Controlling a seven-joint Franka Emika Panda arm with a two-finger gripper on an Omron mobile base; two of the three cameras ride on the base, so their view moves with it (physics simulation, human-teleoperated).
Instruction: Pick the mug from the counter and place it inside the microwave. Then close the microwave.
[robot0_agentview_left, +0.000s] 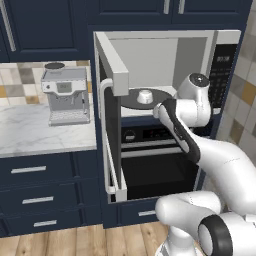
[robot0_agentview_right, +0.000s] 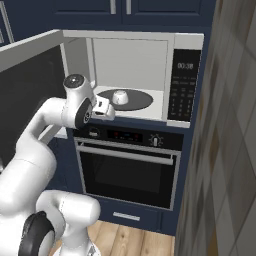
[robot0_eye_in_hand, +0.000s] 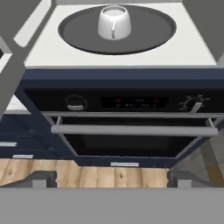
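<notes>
Mug (robot0_eye_in_hand: 113, 22) on microwave (robot0_agentview_right: 183, 80) turntable, gripper (robot0_agentview_right: 105, 109) wide and empty outside; next: swing door (robot0_agentview_left: 112, 135) shut.

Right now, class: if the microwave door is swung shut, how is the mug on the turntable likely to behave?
The mug looks squat and broad-based, so it probably won't tip. It sits upside down near the middle of the dark turntable, well back from the door, so a nudge seems unlikely. Its smooth rounded wall could slide if jolted.
</notes>
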